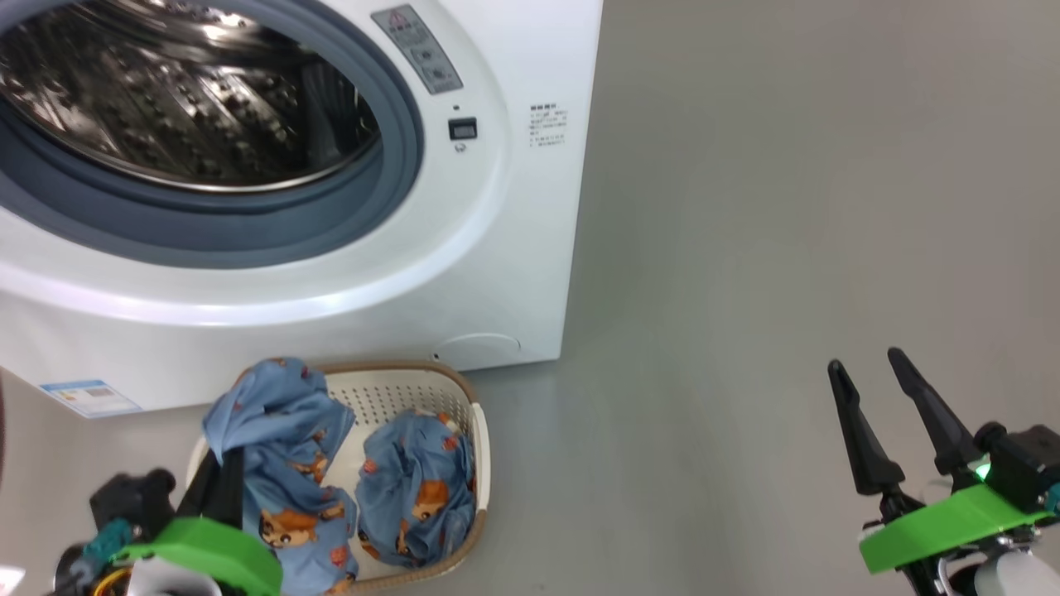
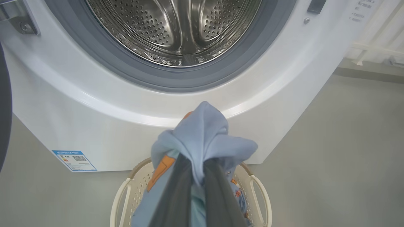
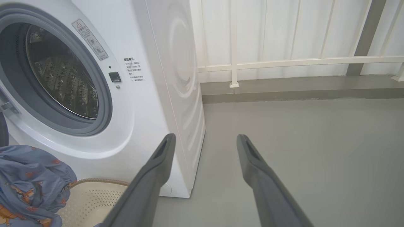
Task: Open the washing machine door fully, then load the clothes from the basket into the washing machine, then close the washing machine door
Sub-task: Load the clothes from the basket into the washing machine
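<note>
As seen along the left gripper [image 2: 198, 162], far off to its left: the dark curved edge of the washing machine door [image 2: 3, 110], swung clear of the opening. Lower left of the fingertips, a small blue label [image 2: 74, 160] on the white front of the washing machine [image 2: 94, 110]. Straight ahead of and above the tips, the grey gasket [image 2: 104, 60] ringing the steel drum [image 2: 176, 28], open to view. Clamps tight on one garment of the clothes [image 2: 202, 132], light blue fabric bunched between and over both dark fingers [image 2: 175, 195]. Holds that garment lifted into a peak above the brown rim, lower folds hanging down into the basket [image 2: 262, 192] directly beneath the gripper. Just right of the left gripper, a second crumpled garment [image 1: 414, 488] of the same print, lying inside the basket against its right wall. Well to the right again, across grey floor [image 1: 704, 331], the right gripper [image 1: 865, 360]: released, jaws spread wide. Hovers over the floor, well apart from basket and clothes. Left of its fingers, the white side panel of the machine; beyond its tips, a white railing [image 3: 284, 61] above a low grey ledge [image 3: 300, 91].
</note>
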`<state>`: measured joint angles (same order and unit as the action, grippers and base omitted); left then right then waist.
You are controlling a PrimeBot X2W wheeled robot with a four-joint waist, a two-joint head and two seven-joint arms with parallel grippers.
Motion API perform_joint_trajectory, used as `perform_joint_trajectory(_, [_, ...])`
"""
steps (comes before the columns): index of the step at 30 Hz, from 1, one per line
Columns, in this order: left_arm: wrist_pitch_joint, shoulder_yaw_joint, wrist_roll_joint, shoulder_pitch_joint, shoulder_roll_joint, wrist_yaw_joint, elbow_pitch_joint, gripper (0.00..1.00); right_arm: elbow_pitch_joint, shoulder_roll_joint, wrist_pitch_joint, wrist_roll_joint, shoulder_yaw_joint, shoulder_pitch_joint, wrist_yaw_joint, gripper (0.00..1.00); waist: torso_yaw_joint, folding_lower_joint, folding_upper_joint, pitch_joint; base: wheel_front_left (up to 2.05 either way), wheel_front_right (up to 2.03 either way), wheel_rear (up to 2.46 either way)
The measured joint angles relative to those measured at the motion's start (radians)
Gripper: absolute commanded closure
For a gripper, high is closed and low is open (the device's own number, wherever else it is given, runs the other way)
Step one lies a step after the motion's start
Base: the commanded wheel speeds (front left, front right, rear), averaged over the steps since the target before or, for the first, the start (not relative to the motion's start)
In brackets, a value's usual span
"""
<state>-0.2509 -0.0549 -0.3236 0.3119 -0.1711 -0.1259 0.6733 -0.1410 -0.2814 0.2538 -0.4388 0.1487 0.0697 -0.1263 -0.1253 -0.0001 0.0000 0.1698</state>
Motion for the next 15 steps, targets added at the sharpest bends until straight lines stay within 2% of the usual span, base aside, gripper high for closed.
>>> perform_joint_trajectory(9, [0.000,0.031,0.010,-0.166,0.000,-0.001,-0.177,1.00,-0.002,0.006,0.000,0.008,-0.026,-0.084,0.000,0.00,0.022,-0.0001,0.0000,-0.080,0.00,0.00,0.00])
perform_joint_trajectory(15, [0.000,0.039,0.010,-0.236,0.003,-0.001,-0.257,1.00,0.001,0.012,0.000,0.008,-0.040,-0.103,0.000,0.00,0.035,0.0000,0.0000,-0.096,0.00,0.00,0.00])
